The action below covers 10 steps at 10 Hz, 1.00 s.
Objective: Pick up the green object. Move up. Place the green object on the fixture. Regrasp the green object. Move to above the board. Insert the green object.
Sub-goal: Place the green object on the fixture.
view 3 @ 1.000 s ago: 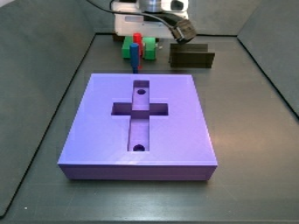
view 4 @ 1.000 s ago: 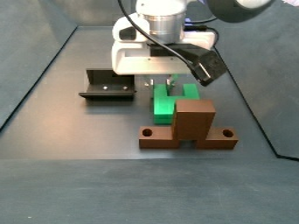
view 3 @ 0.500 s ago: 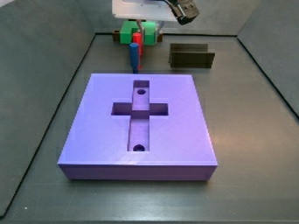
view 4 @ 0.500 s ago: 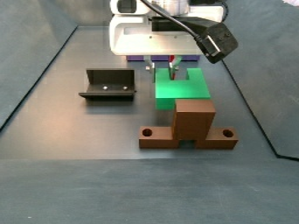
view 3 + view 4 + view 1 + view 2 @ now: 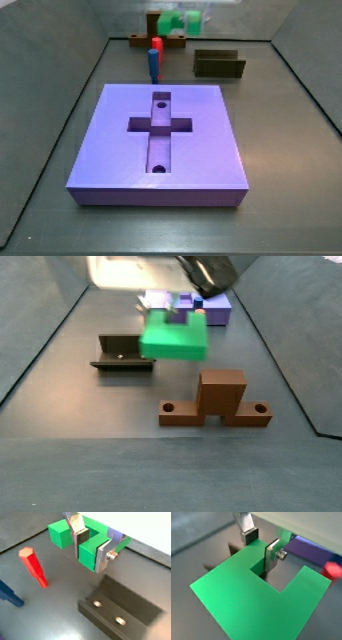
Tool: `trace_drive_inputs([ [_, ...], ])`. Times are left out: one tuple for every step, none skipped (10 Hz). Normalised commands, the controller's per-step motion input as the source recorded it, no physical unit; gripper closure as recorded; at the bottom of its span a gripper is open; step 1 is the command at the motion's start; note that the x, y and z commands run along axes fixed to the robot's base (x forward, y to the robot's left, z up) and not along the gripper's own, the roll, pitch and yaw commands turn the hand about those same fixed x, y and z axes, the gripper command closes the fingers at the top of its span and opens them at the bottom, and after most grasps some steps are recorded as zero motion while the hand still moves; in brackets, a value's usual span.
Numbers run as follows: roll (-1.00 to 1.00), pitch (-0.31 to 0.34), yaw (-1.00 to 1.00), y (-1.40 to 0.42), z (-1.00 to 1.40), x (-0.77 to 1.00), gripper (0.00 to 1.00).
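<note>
The green object (image 5: 175, 336), a bright green notched block, hangs in the air above the floor, between the fixture (image 5: 123, 354) and the brown stand. My gripper (image 5: 92, 549) is shut on it: in both wrist views the two silver fingers clamp one arm of the block beside its notch. The green object (image 5: 251, 607) fills much of a wrist view. In a side view the green object (image 5: 181, 22) is a blur at the top edge, up above the fixture (image 5: 219, 64). The purple board (image 5: 163, 140) lies flat with its cross recess open.
A brown wooden stand (image 5: 218, 401) sits on the floor just beside and below the held block. A thin blue peg beside a red one (image 5: 155, 60) stands upright by the board's far edge. Dark walls enclose the floor on every side.
My gripper has risen with the green object, lifting it off the floor by the brown stand and carrying it upward and slightly toward the fixture.
</note>
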Motion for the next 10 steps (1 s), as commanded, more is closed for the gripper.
trace_drive_inputs([
  [-0.53, -0.111, -0.21, 0.01, 0.53, 0.97, 1.00],
  [-0.84, -0.063, -0.30, 0.06, 0.60, 0.86, 1.00],
  [-0.85, 0.000, -0.31, 0.00, 0.42, 0.81, 1.00],
  [-0.70, 0.194, -0.22, -0.20, 0.24, 0.84, 1.00],
  [-0.94, 0.183, -0.15, -0.14, 0.29, 0.85, 1.00],
  [-1.00, 0.000, -0.11, -0.04, 0.14, 0.74, 1.00],
  [-1.00, 0.000, -0.10, -0.03, 0.10, 0.72, 1.00],
  [-1.00, 0.000, -0.10, -0.03, 0.06, 0.72, 1.00],
  [-1.00, 0.000, -0.10, -0.04, 0.00, 0.78, 1.00],
  [-0.89, 0.000, -0.09, -0.06, -0.04, 0.85, 1.00],
])
